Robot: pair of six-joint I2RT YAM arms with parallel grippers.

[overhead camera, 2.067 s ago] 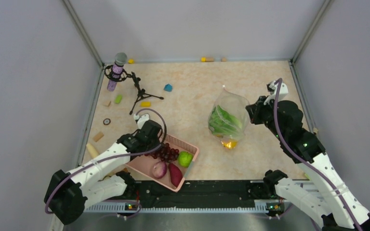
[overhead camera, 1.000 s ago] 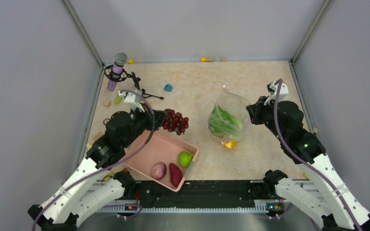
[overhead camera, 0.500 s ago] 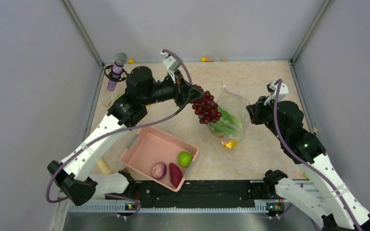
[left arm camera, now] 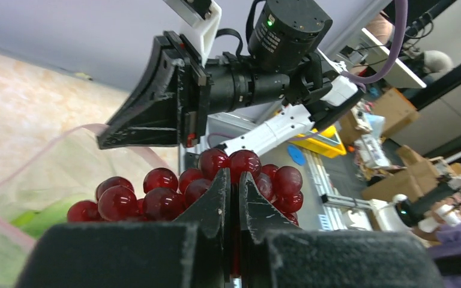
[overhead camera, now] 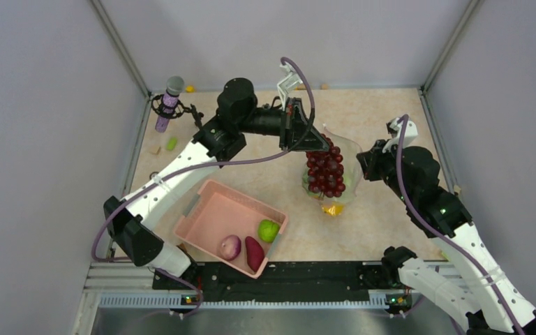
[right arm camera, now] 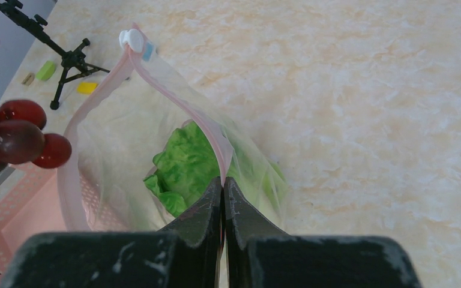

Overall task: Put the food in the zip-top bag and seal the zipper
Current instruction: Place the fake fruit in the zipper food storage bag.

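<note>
My left gripper [overhead camera: 319, 145] is shut on the dark red grapes [overhead camera: 326, 172] and holds the bunch hanging over the open mouth of the clear zip-top bag [overhead camera: 347, 150]; the grapes also show in the left wrist view [left arm camera: 156, 193]. My right gripper [overhead camera: 363, 162] is shut on the bag's pink zipper strip [right arm camera: 174, 99], holding the mouth up. Green lettuce [right arm camera: 183, 168] and a yellow piece [overhead camera: 332, 209] lie inside the bag. The white slider [right arm camera: 131, 39] sits at the strip's far end. The purple onion [overhead camera: 230, 246], reddish sweet potato [overhead camera: 254, 252] and a green round fruit [overhead camera: 268, 229] lie in the pink basket [overhead camera: 213, 209].
A microphone on a black tripod [overhead camera: 169, 105] stands at the back left. Small coloured blocks [overhead camera: 172, 143] are scattered along the left side and back edge. Grey walls enclose the table on three sides.
My left arm lifted the grapes out of the pink basket and swung them right, to above the bag's mouth. The right gripper and bag stayed put.
</note>
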